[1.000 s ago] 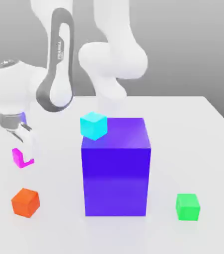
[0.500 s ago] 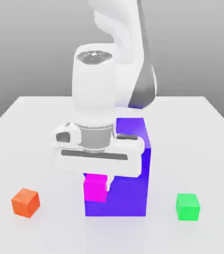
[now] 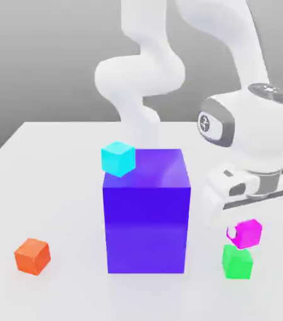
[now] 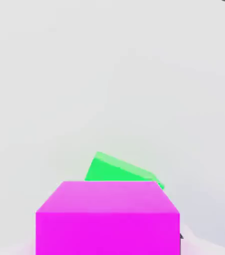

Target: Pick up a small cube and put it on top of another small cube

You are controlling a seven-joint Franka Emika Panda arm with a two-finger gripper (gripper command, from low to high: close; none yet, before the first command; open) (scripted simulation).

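A: At the exterior view's right, the gripper is clamped on the pink cube.
B: Position of that cube?
A: Just above the green cube, off the table. The blue block stands beside them.

Four small cubes, one block

In the exterior view the white arm's upper links run off the top edge, and a gripper fingertip covers part of the small bright magenta-pink cube. In the hand view that cube is cut by the lower edge and hides much of the small bright green cube
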